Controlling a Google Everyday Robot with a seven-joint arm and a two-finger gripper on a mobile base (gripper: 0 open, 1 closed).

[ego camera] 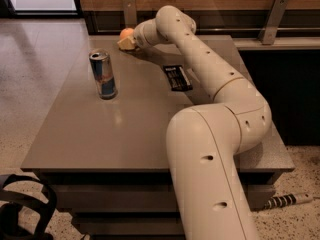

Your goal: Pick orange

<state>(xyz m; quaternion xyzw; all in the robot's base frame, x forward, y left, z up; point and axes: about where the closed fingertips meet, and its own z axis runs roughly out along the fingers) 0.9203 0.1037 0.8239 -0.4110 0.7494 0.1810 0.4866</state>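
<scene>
Tool (125, 42) at orange (126, 32), far end, grey table (125, 134).

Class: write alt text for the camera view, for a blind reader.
A cream robot arm stretches across a grey table, its pincer at the orange near the far edge. A blue-and-silver can stands nearer, a black packet beside the arm.

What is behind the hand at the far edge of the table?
The orange shows just behind the hand, at the far edge of the table. Its lower part is covered by the hand, so contact cannot be seen.
</scene>
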